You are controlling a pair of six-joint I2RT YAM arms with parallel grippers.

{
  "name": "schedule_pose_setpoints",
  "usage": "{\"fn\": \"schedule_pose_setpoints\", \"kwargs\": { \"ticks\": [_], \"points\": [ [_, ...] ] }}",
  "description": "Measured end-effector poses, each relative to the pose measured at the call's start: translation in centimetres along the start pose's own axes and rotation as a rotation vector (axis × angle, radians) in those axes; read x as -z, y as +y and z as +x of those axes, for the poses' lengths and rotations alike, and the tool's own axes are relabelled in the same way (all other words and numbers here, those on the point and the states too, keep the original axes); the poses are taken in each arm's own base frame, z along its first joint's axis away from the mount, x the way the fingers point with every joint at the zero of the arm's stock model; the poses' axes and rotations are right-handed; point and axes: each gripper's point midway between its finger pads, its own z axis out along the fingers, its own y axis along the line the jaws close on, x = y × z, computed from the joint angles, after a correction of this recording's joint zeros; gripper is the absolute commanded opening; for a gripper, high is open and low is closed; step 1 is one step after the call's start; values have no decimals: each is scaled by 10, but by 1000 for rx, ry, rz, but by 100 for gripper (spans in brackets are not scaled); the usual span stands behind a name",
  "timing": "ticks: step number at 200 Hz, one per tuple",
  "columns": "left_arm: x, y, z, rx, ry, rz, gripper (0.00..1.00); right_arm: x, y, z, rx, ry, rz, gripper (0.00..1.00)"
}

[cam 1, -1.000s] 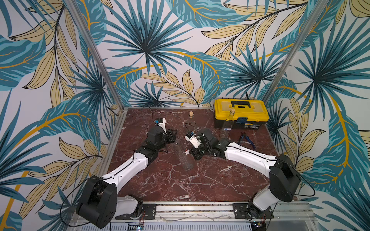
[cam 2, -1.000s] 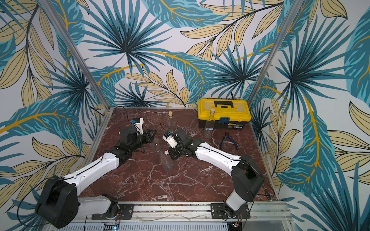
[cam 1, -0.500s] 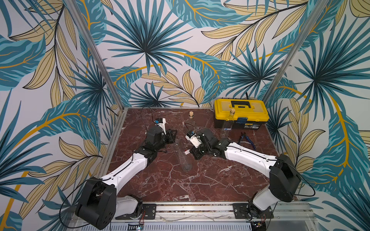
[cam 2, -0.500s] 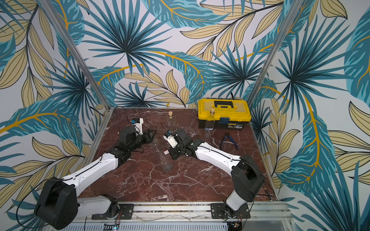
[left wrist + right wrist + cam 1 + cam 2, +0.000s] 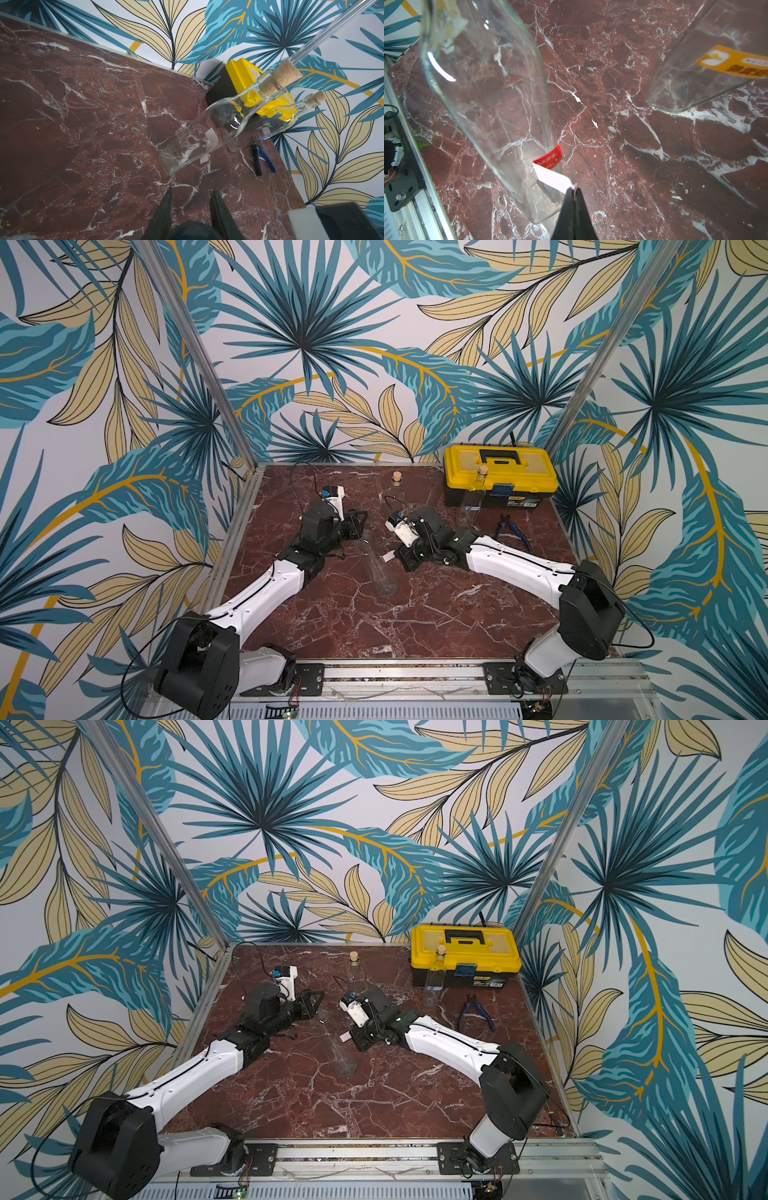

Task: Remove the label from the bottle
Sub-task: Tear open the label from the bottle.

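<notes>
A clear glass bottle (image 5: 376, 568) (image 5: 343, 1050) has its base on the marble between my two arms. In the right wrist view it fills the near side (image 5: 492, 99). A label (image 5: 550, 172), red on its face and white on its back, is partly peeled off the bottle's lower part. My right gripper (image 5: 574, 189) (image 5: 394, 559) is shut on the label's free white end. My left gripper (image 5: 360, 526) is beside the bottle's upper end. Its fingers (image 5: 166, 205) stand apart over bare marble with nothing between them. The bottle is outside the left wrist view.
A yellow toolbox (image 5: 500, 477) sits at the back right with a corked bottle (image 5: 473, 499) in front of it. Another corked bottle (image 5: 397, 489) (image 5: 695, 68), with an orange label, stands at the back middle. Blue-handled pliers (image 5: 513, 531) lie behind my right arm.
</notes>
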Motion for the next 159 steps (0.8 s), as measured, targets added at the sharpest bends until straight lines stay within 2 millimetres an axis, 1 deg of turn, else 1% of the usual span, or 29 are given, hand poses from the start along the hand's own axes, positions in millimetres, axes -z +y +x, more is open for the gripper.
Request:
{"fn": "schedule_pose_setpoints", "kwargs": {
  "ticks": [54, 159],
  "points": [
    [0, -2, 1, -12, 10, 17, 0, 0, -6, 0, -5, -2, 26, 0],
    [1, -3, 2, -19, 17, 27, 0, 1, -11, -1, -10, -4, 39, 0]
  ]
}}
